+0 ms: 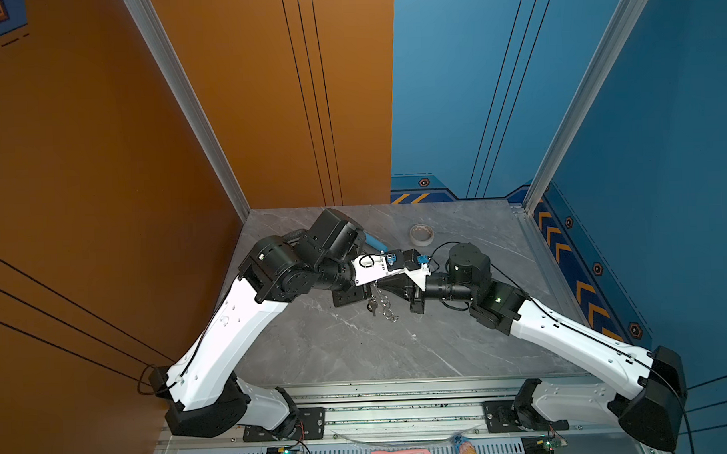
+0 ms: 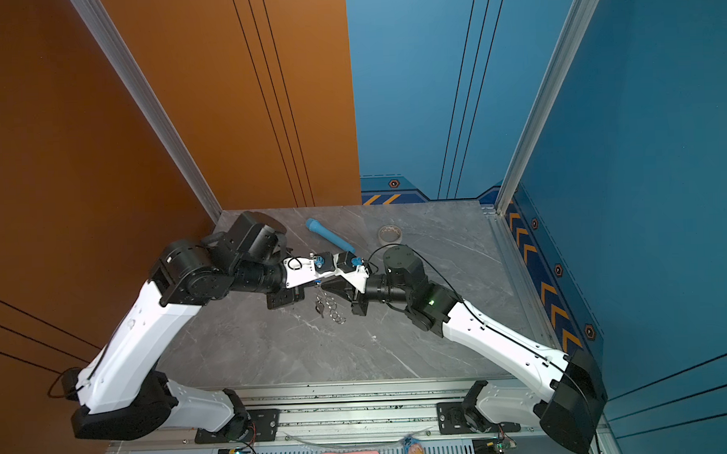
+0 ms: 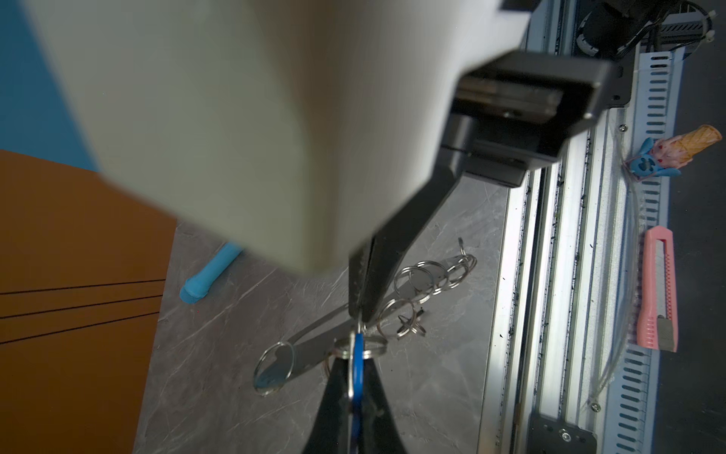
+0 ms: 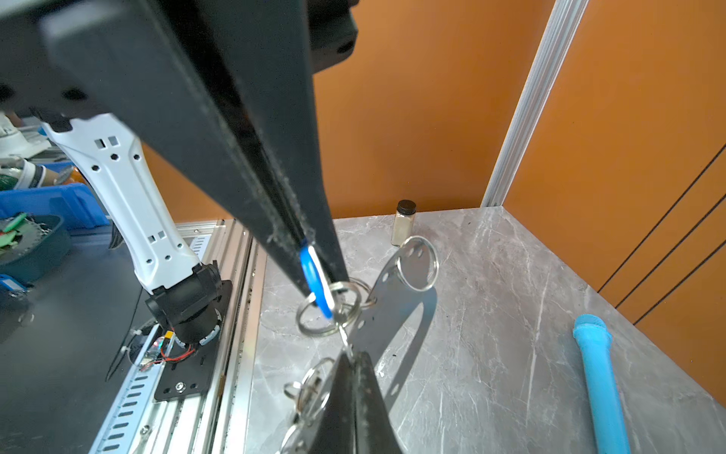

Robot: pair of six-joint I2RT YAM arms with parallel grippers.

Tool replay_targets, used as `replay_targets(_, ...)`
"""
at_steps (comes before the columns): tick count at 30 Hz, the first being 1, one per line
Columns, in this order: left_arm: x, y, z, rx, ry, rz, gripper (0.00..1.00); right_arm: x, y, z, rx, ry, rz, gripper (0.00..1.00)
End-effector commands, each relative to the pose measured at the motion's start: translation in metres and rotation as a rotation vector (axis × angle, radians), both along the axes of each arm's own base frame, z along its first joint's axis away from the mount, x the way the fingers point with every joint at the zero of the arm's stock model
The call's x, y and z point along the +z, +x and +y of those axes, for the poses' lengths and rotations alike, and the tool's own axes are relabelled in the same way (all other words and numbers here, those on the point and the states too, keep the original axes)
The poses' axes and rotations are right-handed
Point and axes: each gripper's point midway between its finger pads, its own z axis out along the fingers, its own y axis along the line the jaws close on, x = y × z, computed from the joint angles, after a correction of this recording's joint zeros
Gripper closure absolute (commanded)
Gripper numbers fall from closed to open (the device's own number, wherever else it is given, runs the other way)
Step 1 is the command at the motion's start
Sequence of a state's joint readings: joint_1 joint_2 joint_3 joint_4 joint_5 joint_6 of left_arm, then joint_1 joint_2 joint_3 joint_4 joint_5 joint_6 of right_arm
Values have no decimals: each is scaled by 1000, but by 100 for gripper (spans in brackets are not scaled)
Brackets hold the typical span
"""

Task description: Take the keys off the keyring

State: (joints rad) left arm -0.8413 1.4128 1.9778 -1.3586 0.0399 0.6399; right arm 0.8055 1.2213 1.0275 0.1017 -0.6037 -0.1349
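The left claw (image 3: 355, 367) reaches in from 9 o'clock and is pinched tight on the blue tag (image 3: 356, 350) of the keys (image 1: 371, 306). The tag is still threaded on a wire ring (image 4: 317, 333). That ring hooks onto the keyring (image 4: 393, 310), a flat metal plate. The keyring hangs up off the tabletop (image 1: 358, 353), near its middle, right where the two claws meet. The right claw (image 4: 351, 355) reaches in from 3 o'clock. It is squeezed shut too and seems to pinch the edge of the plate.

So the job looks only just begun. Both claws have a hold, but no key is off yet. The tag and the other keys have to slide off their rings.

The tabletop is grey, like marble. From where the claws meet, a blue tube (image 2: 331, 237) lies at 12 o'clock and a tape roll (image 2: 390, 234) at 2 o'clock. An orange wall (image 1: 101, 162) stands at 9 o'clock and a blue wall (image 1: 662, 142) at 3 o'clock.
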Motion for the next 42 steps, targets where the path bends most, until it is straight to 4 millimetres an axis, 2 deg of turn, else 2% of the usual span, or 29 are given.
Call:
replay_targets(1, -1, -7, -9, -61, 3, -16, 100, 20, 1, 3, 24, 95, 31, 100)
replay_targets(7, 1, -5, -13, -105, 37, -68, 100, 16, 3, 7, 80, 132, 164, 100)
replay_targets(18, -4, 0, -17, -128, 77, -85, 100, 10, 4, 9, 85, 127, 256, 100)
replay_targets(29, 5, 26, 6, 55, 82, -130, 100, -2, -1, 0, 25, 63, 186, 100)
replay_targets(35, 7, 30, 0, 73, 53, -110, 100, -4, -13, 2, 23, 21, 85, 100)
replay_targets(39, 4, 26, -9, 49, 27, -69, 100, 2, -15, 3, 17, 19, 64, 100)
replay_targets(42, 5, 23, -14, 45, -4, -34, 100, 15, -11, 0, -6, 100, 78, 100)
